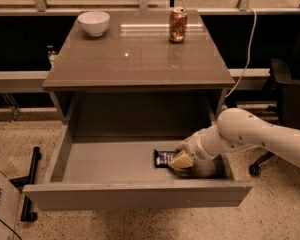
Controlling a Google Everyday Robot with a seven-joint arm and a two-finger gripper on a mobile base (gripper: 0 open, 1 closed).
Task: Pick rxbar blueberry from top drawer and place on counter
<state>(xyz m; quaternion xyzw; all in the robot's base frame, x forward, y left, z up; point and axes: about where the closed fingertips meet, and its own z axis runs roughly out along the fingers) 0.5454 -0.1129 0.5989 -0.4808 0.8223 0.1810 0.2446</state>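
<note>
I am holding my pale gripper [182, 160] low in the open grey-brown top drawer [105, 163], lower middle of the frame, at the right end of the flat navy foil-wrapped snack bar [163, 157] lying on its floor. Whether I am clenching it, I cannot tell. I am judging it light, bendy and slick, so pinching across its narrow width suits.
</note>
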